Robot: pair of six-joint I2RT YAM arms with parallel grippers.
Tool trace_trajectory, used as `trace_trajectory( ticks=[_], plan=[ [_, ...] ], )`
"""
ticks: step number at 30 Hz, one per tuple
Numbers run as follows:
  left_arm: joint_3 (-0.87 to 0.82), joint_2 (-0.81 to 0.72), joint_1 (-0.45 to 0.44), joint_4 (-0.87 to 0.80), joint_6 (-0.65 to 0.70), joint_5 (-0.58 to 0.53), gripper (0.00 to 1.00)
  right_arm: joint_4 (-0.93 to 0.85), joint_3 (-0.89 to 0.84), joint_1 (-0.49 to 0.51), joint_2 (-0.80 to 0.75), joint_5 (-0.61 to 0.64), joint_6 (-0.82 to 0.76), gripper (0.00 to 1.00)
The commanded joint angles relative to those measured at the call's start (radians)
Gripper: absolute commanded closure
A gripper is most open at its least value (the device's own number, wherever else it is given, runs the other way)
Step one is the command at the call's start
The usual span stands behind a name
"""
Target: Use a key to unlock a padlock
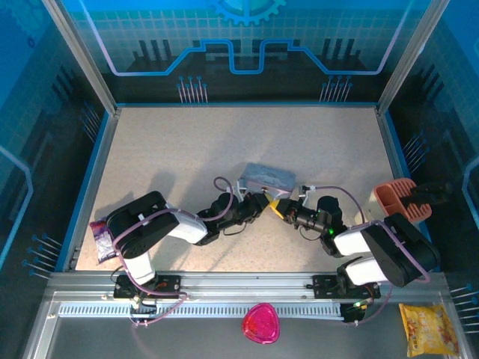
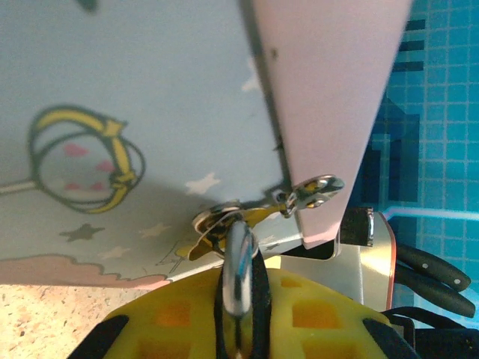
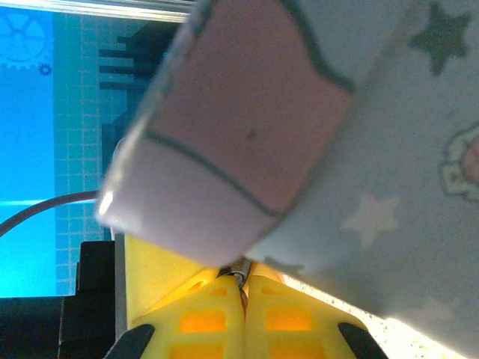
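L gripper (image 1: 258,203) & R gripper (image 1: 278,207) sit tip to tip mid-table (image 1: 187,149), just beside the grey tin (image 1: 266,178). L jaws pinch the small silvery padlock (image 2: 238,262). R jaws are pressed together on a tiny dark bit, prob. the key (image 3: 239,272), mostly hidden.

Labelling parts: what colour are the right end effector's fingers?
Yellow fingers, clearest in the right wrist view.

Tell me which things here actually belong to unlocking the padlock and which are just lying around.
In use: padlock, seemingly the metal piece in the left gripper; key, seemingly the tiny piece in the right gripper.
Lying about: grey tin, purple packet, pink object, yellow snack bag, orange holder.
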Motion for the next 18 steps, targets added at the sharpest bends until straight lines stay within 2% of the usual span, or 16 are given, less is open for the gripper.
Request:
trace_trajectory(
  ticks=[1, 6, 9, 13, 18],
  plan=[
    [-0.006, 0.005, -0.078, 0.005, 0.033, 0.188, 1.00, 0.145, 0.066, -0.009, 0.006, 0.001, 0.016, 0.93],
    [-0.009, 0.005, -0.072, 0.006, 0.027, 0.171, 1.00, 0.105, 0.061, -0.009, -0.005, 0.003, -0.006, 0.84],
    [-0.027, -0.013, -0.044, -0.007, 0.015, 0.143, 1.00, -0.022, 0.048, -0.014, -0.064, 0.015, -0.073, 0.76],
    [-0.036, -0.047, 0.002, -0.074, 0.013, 0.116, 1.00, -0.470, 0.080, -0.020, -0.231, 0.073, -0.358, 0.67],
    [-0.035, -0.111, 0.032, -0.231, 0.013, 0.076, 1.00, -0.841, 0.136, 0.012, -0.439, 0.194, -0.641, 0.65]
  ],
)
